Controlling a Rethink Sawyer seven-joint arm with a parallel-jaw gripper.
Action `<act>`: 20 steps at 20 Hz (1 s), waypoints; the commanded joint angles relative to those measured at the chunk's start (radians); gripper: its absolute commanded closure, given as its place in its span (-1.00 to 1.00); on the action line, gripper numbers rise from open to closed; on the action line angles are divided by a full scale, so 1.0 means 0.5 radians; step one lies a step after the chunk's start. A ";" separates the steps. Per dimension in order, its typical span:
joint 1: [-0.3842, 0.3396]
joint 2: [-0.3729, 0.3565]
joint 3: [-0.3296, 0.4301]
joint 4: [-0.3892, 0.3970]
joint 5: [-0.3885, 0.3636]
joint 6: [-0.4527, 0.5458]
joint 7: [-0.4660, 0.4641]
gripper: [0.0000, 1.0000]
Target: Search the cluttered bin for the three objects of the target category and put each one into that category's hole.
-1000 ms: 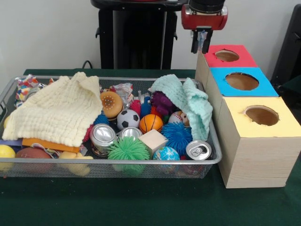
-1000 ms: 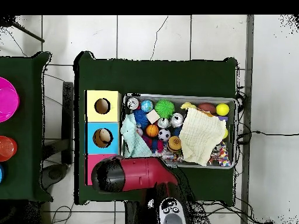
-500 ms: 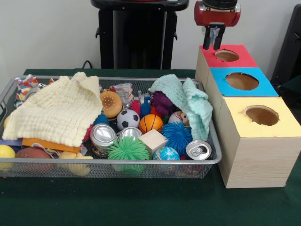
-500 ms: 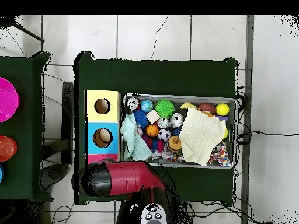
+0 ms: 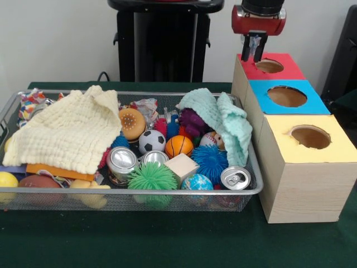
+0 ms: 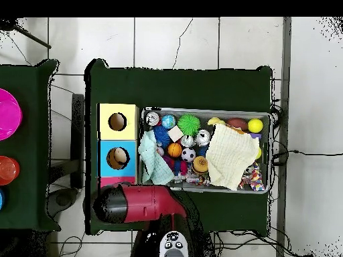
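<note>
My gripper (image 5: pixel 254 56) hangs high at the back right, over the left rim of the red box (image 5: pixel 281 72), beside its round hole (image 5: pixel 269 66). In the overhead view the red arm head (image 6: pixel 127 204) covers the gripper and most of that box. The wire bin (image 5: pixel 167 192) holds three silver cans (image 5: pixel 121 162) (image 5: pixel 154 157) (image 5: pixel 235 177), a soccer ball (image 5: pixel 152 140), a basketball (image 5: pixel 179 146), a baseball (image 5: pixel 210 139), a globe ball (image 5: pixel 196 182), and green (image 5: pixel 152 176), blue (image 5: pixel 210 162) and purple (image 5: pixel 194 121) spiky balls. A wooden cube (image 5: pixel 181 167) lies among them.
A blue box (image 5: pixel 287 106) and a yellow box (image 5: pixel 307 167), each with a round hole, stand in a row with the red one to the right of the bin. A yellow cloth (image 5: pixel 67 131) covers the bin's left part; a mint cloth (image 5: pixel 223 120) drapes over its right.
The gripper has moved right from beside the boxes to above the red box's left rim. Nothing in the bin has shifted.
</note>
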 commanded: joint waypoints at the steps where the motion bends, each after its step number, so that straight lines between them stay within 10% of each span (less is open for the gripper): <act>1: 0.002 0.175 -0.016 -0.095 0.133 -0.226 0.503 1.00; 20: 0.348 0.221 -0.194 -0.253 0.366 -0.066 0.645 1.00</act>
